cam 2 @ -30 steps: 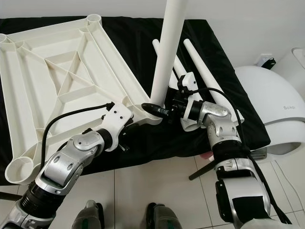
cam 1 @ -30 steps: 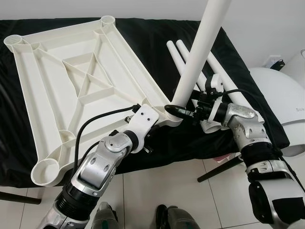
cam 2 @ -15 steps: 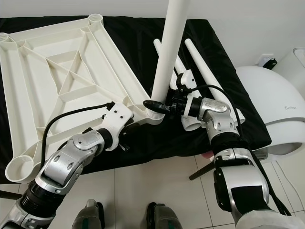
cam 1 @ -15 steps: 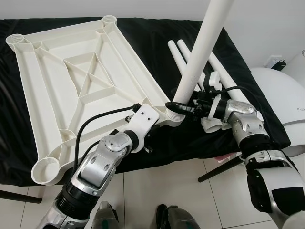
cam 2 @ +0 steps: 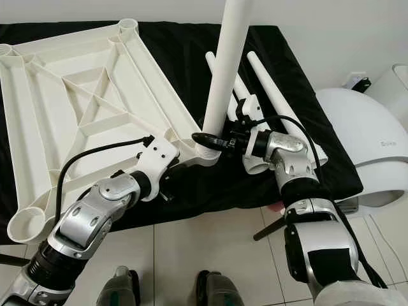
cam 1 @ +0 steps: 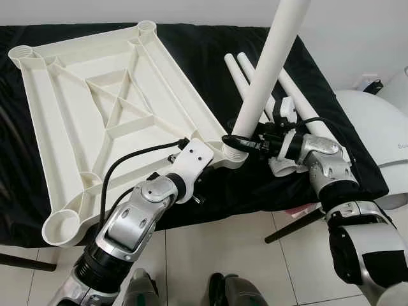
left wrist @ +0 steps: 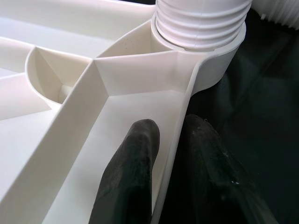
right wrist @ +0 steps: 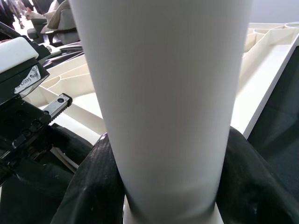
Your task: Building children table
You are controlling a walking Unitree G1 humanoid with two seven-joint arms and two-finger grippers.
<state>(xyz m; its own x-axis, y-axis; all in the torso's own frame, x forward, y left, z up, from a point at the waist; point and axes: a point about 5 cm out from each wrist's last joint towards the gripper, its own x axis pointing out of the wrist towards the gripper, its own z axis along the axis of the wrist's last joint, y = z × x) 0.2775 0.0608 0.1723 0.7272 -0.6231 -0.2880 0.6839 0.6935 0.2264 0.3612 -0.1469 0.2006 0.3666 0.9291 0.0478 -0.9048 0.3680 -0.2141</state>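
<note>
One white tabletop [cam 1: 108,121] lies underside up on the black-covered bench [cam 1: 210,57], its ribs facing the camera, with four round corner sockets counted: two at the far edge, one at the near left corner, and one at the near right corner now occupied. One white table leg [cam 1: 264,76] stands upright in that near right socket [cam 1: 233,153], its threaded end seated in the collar. Three more loose legs [cam 1: 299,105] lie side by side on the bench beyond the right arm, well apart from the tabletop's far corners. The right gripper [cam 2: 213,139] reaches in from the right, and its two black fingers [right wrist: 88,186] sit on either side of the upright leg close above the socket, pressed against it, so the grip is closed around the leg. The left gripper [left wrist: 163,154] holds the tabletop's rim just beside the same socket: one finger lies inside the rim wall, the other outside against the black cover, pinching the thin wall between them. The left wrist view gives the thread ridges at the leg's base and the rim grip, which the head views hide under the white wrist housing [cam 1: 191,159]. The head views alone give the leg count. A white rounded appliance [cam 2: 363,146] stands on the tiled floor [cam 1: 242,248] to the right.
</note>
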